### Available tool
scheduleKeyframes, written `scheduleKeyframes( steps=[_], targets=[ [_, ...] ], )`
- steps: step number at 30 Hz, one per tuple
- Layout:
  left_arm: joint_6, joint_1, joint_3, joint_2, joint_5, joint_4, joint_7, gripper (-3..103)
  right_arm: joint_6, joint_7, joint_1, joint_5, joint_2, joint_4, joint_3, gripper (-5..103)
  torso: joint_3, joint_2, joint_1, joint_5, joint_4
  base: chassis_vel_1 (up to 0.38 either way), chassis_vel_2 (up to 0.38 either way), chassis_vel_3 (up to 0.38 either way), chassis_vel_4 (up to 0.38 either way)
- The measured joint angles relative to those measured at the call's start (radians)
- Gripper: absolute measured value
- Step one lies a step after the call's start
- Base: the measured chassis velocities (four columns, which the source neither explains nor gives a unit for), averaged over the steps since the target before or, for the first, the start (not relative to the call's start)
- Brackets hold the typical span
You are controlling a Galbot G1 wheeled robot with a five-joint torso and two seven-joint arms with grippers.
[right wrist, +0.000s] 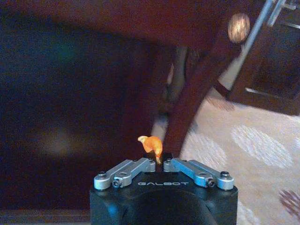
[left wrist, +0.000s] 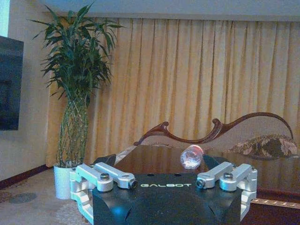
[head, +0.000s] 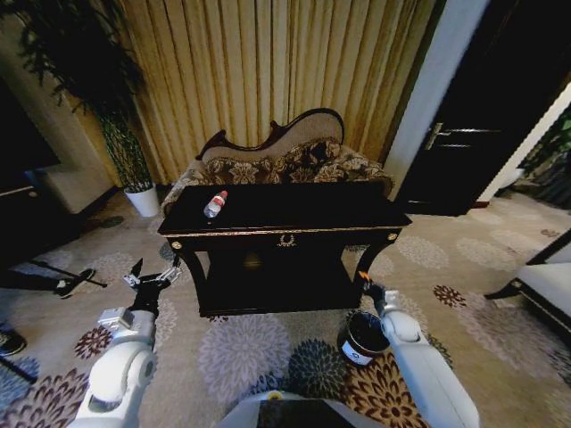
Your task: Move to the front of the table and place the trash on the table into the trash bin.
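Gold drapes hang behind everything in my head view; working across from the left, a tall potted plant (head: 134,169) stands at about ten o'clock from the table (head: 357,214), its white pot on the carpet; my left gripper (head: 152,278) hangs low at about eight o'clock from the table's near-left corner, fingers spread apart and holding nothing; in the left wrist view those same fingers (left wrist: 112,176) splay wide on either side of the body, pointing across the glossy tabletop (left wrist: 154,161); the clear bottle (head: 215,204) lies on its side near the table's left end, cap toward the sofa (head: 285,160), and it shows ahead of the left gripper (left wrist: 164,180) in the wrist view as well (left wrist: 191,157); the patterned sofa sits behind the table at twelve o'clock; my right gripper (head: 367,283) is down beside the table's front-right leg, pinched closed on the orange scrap (right wrist: 151,143), which pokes out from between its tips; the trash bin (head: 364,338) stands on the carpet at six o'clock from that gripper, just beside my right forearm.
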Motion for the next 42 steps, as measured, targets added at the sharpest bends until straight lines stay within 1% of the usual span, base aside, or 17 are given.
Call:
scheduleKeyframes(
  steps=[2,4,6,8,15,24,25,26,27,28,29,30,34,36,38,39,42],
  targets=[
    [0.000,0.000,-0.001,-0.001,0.000,0.000,0.000,100,0.014,0.000,0.014,-0.020,-0.005,-0.048,-0.005,3,0.000,0.000,0.000,0.0001,0.0000,0.000,0.000,0.000,0.000],
    [-0.001,-0.001,-0.005,-0.003,0.000,0.000,0.000,100,0.055,0.000,0.046,-0.060,-0.022,-0.160,-0.026,3,0.000,0.000,0.000,0.0001,0.0001,0.000,0.000,0.000,0.000],
    [-0.002,-0.003,-0.009,-0.004,-0.002,0.000,0.000,100,0.072,0.000,0.070,-0.077,-0.034,-0.236,-0.045,3,0.000,0.000,0.000,0.0001,-0.0002,0.000,0.000,0.000,0.000],
    [-0.002,-0.005,-0.010,-0.004,-0.004,0.000,0.001,100,0.074,0.000,0.085,-0.089,-0.036,-0.270,-0.051,3,0.000,0.000,0.000,0.0001,-0.0003,0.000,0.000,0.000,0.000],
    [-0.007,-0.006,-0.018,-0.005,-0.010,0.000,0.001,100,0.075,0.000,0.166,-0.211,-0.022,-0.441,-0.060,3,0.000,0.000,0.000,0.0000,0.0001,0.000,0.000,0.000,0.000],
    [-0.018,0.000,-0.028,-0.006,-0.012,0.002,0.003,100,0.065,0.000,0.151,-0.262,-0.022,-0.482,-0.049,3,0.000,0.000,0.000,0.0001,-0.0002,0.000,0.000,0.000,0.000],
    [-0.019,-0.001,-0.027,-0.006,-0.012,0.002,0.003,100,0.064,0.000,0.144,-0.277,-0.022,-0.481,-0.047,1,0.000,0.000,0.000,0.0000,-0.0001,0.000,0.000,0.000,0.000],
    [-0.019,-0.001,-0.027,-0.006,-0.012,0.002,0.003,100,0.064,0.000,0.144,-0.277,-0.022,-0.481,-0.047,1,0.000,0.000,0.000,0.0000,-0.0001,0.000,0.000,0.000,0.000],
    [-0.019,-0.001,-0.025,-0.006,-0.012,0.002,0.004,100,0.064,0.000,0.140,-0.288,-0.022,-0.481,-0.045,9,0.000,0.000,0.000,0.0000,-0.0003,0.000,0.000,0.000,0.000],
    [-0.019,-0.001,-0.023,-0.007,-0.012,0.002,0.005,100,0.064,0.000,0.140,-0.289,-0.020,-0.482,-0.044,9,0.000,0.000,0.000,-0.0001,-0.0002,0.000,0.000,0.000,0.000],
    [-0.019,-0.001,-0.022,-0.007,-0.012,0.002,0.005,100,0.064,0.000,0.139,-0.289,-0.018,-0.483,-0.044,14,0.000,0.000,0.000,0.0000,0.0000,0.000,0.000,0.000,0.000],
    [-0.019,-0.001,-0.022,-0.007,-0.012,0.002,0.005,100,0.064,0.000,0.139,-0.289,-0.018,-0.483,-0.044,14,0.000,0.000,0.000,0.0000,0.0000,0.000,0.000,0.000,0.000],
    [-0.019,-0.001,-0.021,-0.006,-0.012,-0.002,0.006,100,0.067,0.000,0.143,-0.289,-0.012,-0.482,-0.044,36,0.000,0.000,0.000,0.0000,-0.0001,0.000,0.000,0.000,0.000],
    [-0.018,-0.001,-0.021,-0.005,-0.012,-0.003,0.006,100,0.067,0.000,0.146,-0.288,-0.011,-0.480,-0.044,36,0.000,0.000,0.000,0.0000,-0.0002,0.000,0.000,0.000,0.000],
    [-0.017,-0.001,-0.021,-0.005,-0.012,-0.006,0.006,100,0.068,0.000,0.151,-0.288,-0.010,-0.471,-0.044,47,0.000,0.000,0.000,0.0000,0.0002,0.000,0.000,0.000,0.000],
    [-0.017,-0.001,-0.021,-0.005,-0.012,-0.006,0.006,100,0.068,0.000,0.151,-0.288,-0.010,-0.471,-0.044,47,0.000,0.000,0.000,0.0000,0.0002,0.000,0.000,0.000,0.000],
    [-0.017,0.001,-0.021,-0.004,-0.012,-0.009,0.005,100,0.068,0.000,0.152,-0.286,-0.010,-0.459,-0.043,63,0.000,0.000,0.000,0.0000,0.0000,0.000,0.000,0.000,0.000]
  ],
)
